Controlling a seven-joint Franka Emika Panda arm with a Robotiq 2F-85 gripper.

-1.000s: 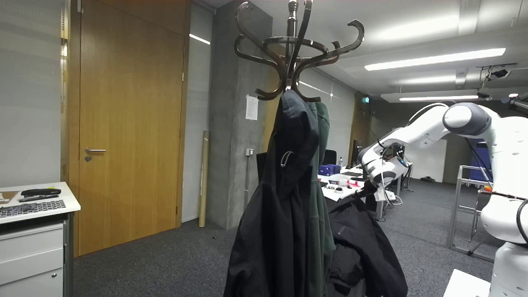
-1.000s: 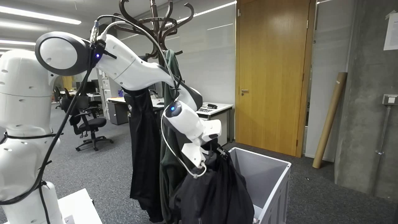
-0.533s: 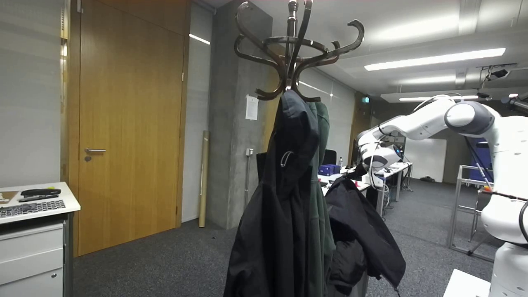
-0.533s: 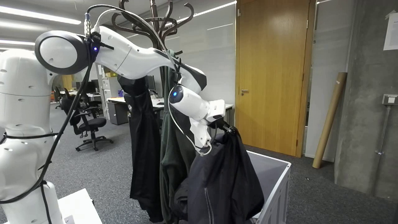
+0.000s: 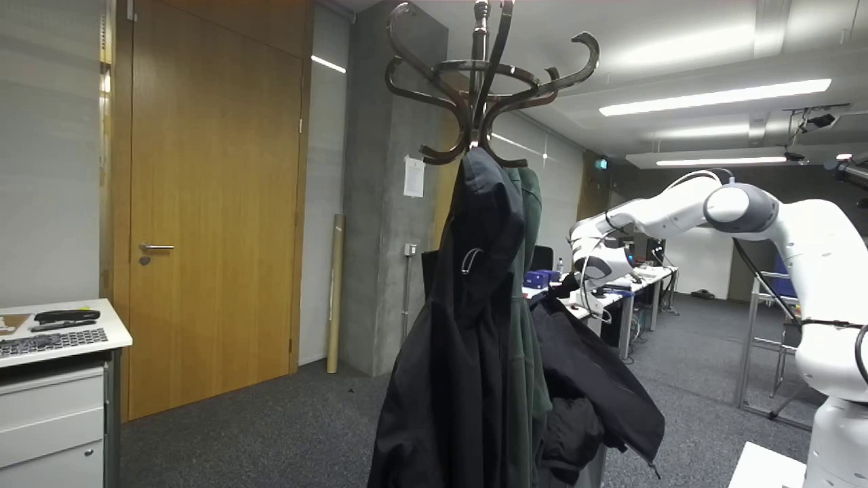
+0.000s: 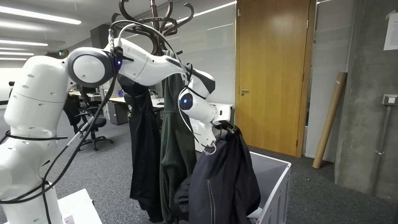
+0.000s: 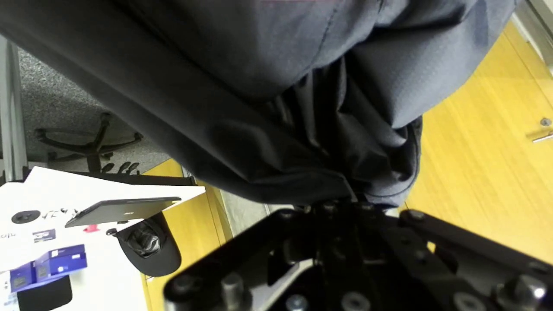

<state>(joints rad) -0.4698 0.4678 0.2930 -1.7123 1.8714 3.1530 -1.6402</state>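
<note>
Holding exactly one black jacket (image 6: 224, 183) up by its top end, pinched in the one tool (image 7: 337, 211). Gripping tight, with tips basically together, barely a gap, and a bunched fold of cloth caught right there, pretty clear from the wrist view. Hanging loose below the tool in both exterior views, right by one grey bin (image 6: 273, 193); can't tell hem inside or just in front, tbh. Making out one zip-like line (image 6: 210, 199) running down the jacket too, and something pale low in the bin, too covered to name or count.

Counting one coat rack (image 5: 479, 102) close by, loaded with two more garments: one black coat (image 5: 468, 325) and one green top (image 5: 525, 257). Overlapping with the jacket in an exterior view, so can't tell touching or only near.

Also spotting, over in the wrist view, one white surface (image 7: 116, 280) with two blue boxes (image 7: 65, 261) and one thin dark panel (image 7: 123, 211).

Getting one wooden door (image 6: 270, 77) in both exterior views, plus one brown tube (image 6: 329, 121) propped up between door and one concrete pillar (image 6: 367, 130). Seeing one paper sheet (image 5: 414, 177) stuck on that pillar and one switch box (image 5: 410, 249) lower down.
</note>
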